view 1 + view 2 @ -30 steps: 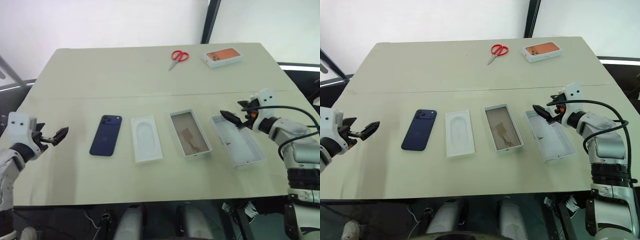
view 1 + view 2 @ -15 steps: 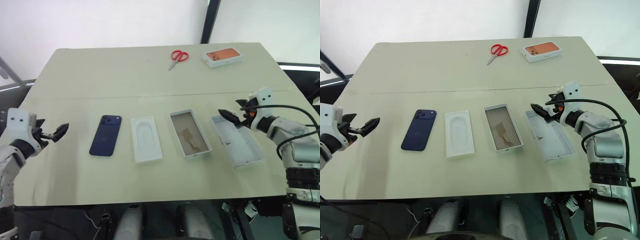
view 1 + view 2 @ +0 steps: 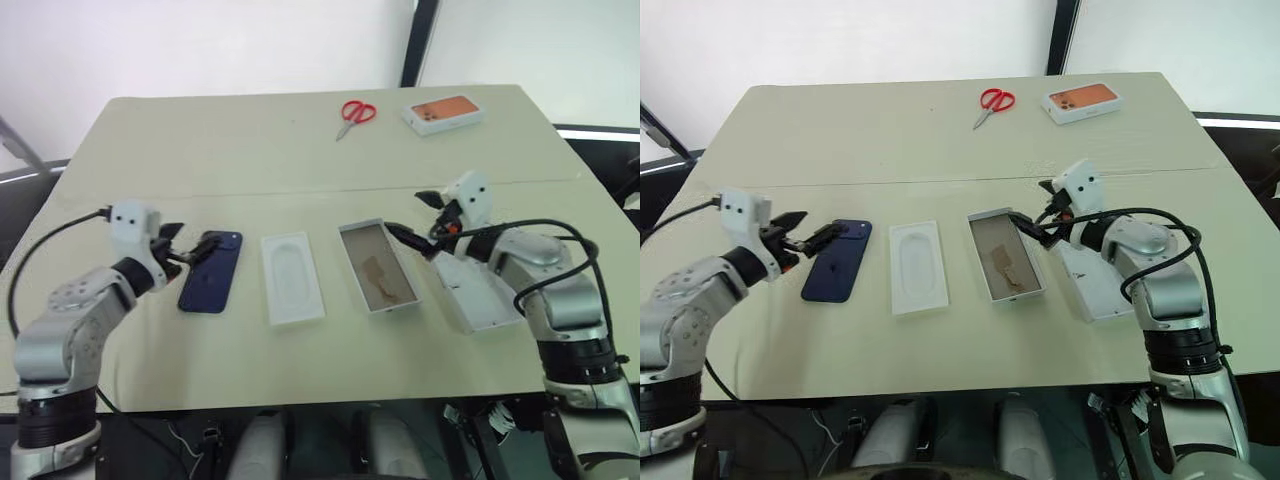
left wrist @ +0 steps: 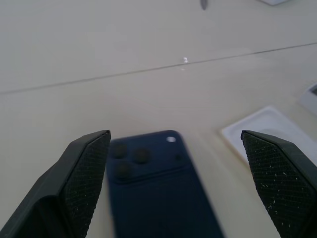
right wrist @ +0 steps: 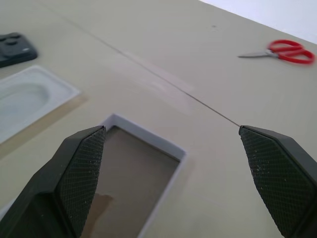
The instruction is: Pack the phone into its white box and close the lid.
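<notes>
We see four things laid in a row across the near half of the pale surface (image 3: pixel 150 140); the phone (image 3: pixel 212 271) lies back-up at the left end, outside any container, its camera cluster toward the far side; beside it rests a white insert (image 3: pixel 293 278) with an oval recess, holding nothing; next comes the white box (image 3: pixel 378 267), its brownish floor bare; at the right end lies the lid (image 3: pixel 478 292), inner side up. The left claw (image 3: pixel 188 253) hovers spread at the phone's far left corner; the right claw (image 3: pixel 412 231) hangs spread over the box's far right corner. Red scissors (image 3: pixel 357 114) and an orange-printed box (image 3: pixel 445 113) sit at the far edge.
</notes>
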`<action>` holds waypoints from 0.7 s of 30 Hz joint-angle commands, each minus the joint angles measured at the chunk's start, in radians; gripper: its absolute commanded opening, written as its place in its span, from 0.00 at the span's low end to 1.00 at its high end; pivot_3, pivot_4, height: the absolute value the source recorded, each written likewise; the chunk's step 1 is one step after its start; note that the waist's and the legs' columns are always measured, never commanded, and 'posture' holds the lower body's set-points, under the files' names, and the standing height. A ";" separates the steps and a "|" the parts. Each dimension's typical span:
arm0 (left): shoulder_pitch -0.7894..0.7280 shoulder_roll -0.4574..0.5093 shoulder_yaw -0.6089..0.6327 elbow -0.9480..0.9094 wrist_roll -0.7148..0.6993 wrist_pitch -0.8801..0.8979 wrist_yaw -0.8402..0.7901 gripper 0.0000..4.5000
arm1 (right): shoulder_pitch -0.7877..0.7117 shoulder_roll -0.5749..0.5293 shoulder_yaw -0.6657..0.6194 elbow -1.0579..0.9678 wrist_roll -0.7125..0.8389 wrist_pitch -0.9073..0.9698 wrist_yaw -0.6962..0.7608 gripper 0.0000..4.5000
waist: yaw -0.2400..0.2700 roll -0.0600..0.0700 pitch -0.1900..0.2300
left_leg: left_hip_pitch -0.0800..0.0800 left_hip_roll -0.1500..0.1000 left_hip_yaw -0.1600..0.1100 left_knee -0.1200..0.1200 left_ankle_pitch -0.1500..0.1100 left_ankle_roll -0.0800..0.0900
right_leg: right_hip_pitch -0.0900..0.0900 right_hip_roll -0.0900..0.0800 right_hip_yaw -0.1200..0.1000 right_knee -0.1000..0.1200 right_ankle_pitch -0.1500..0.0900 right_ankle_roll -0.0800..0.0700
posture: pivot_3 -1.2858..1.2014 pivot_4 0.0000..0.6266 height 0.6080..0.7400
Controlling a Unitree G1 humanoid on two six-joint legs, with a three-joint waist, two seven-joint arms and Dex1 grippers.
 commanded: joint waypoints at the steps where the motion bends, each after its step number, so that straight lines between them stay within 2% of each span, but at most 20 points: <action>1: -0.011 -0.042 -0.014 -0.110 -0.109 0.167 0.075 0.99 | 0.010 0.004 0.010 -0.093 0.015 0.009 0.008 1.00 | 0.000 0.000 0.000 | 0.000 0.000 0.000 0.000 0.000 0.000 | 0.000 0.000 0.000 0.000 0.000 0.000 | 0.52 0.24 1.00; 6: -0.065 -0.131 0.040 -0.153 -0.242 0.419 0.210 0.99 | 0.028 0.007 0.019 -0.120 0.021 0.030 0.007 1.00 | 0.000 0.000 0.000 | 0.000 0.000 -0.001 0.001 0.000 0.000 | 0.000 0.000 0.000 0.001 0.000 0.000 | 0.52 0.24 1.00; 13: -0.137 -0.217 0.082 -0.137 -0.237 0.667 0.325 0.99 | 0.025 -0.008 0.001 -0.112 0.027 0.037 0.023 1.00 | 0.001 0.000 0.000 | 0.000 -0.001 0.000 0.002 0.000 0.000 | 0.001 0.001 0.000 0.001 0.000 0.000 | 0.52 0.24 1.00; 21: -0.167 -0.294 0.067 -0.026 -0.290 0.692 0.469 0.99 | 0.024 -0.023 -0.005 -0.114 0.029 0.041 0.022 1.00 | 0.006 0.000 -0.001 | 0.001 -0.001 -0.001 0.002 0.000 0.000 | 0.002 0.000 0.000 0.001 0.000 0.000 | 0.52 0.24 1.00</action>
